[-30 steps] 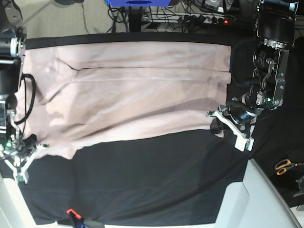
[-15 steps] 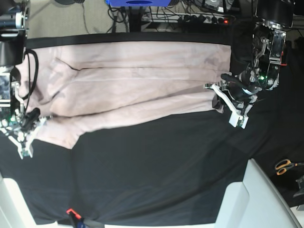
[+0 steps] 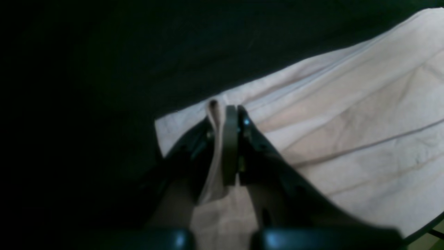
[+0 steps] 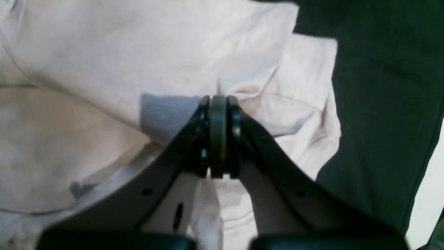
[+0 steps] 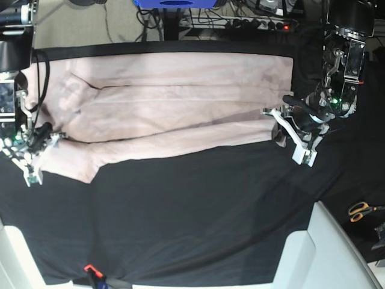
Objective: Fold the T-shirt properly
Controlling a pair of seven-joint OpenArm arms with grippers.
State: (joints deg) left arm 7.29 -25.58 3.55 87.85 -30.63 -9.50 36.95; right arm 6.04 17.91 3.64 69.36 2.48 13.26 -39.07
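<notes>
Nearest the base camera, an orange-tipped tool (image 5: 90,270) lies at the front edge of the black cloth (image 5: 198,217) that covers the counter (image 5: 337,253). Scissors (image 5: 361,211) with orange handles sit off to the right, just beyond the pale counter corner.

Farther back, the T-shirt (image 5: 168,105) lies spread widthwise over the cloth's far half, with its near long edge doubled up onto itself in a loose, wrinkled fold. The left pincer (image 5: 278,127) is pressed together on the shirt's right-hand edge near the front corner; in the left wrist view a narrow tuck of pink fabric (image 3: 216,118) stands up between its dark fingers (image 3: 242,139). The right pincer (image 5: 40,146) is clamped on the opposite end by the sleeve; its wrist view shows the jaws tight on a pinch of cloth, with bunched sleeve fabric (image 4: 295,114) just beyond them.

Behind the counter, cables (image 5: 252,24) and a blue object (image 5: 174,3) lie on the floor.
</notes>
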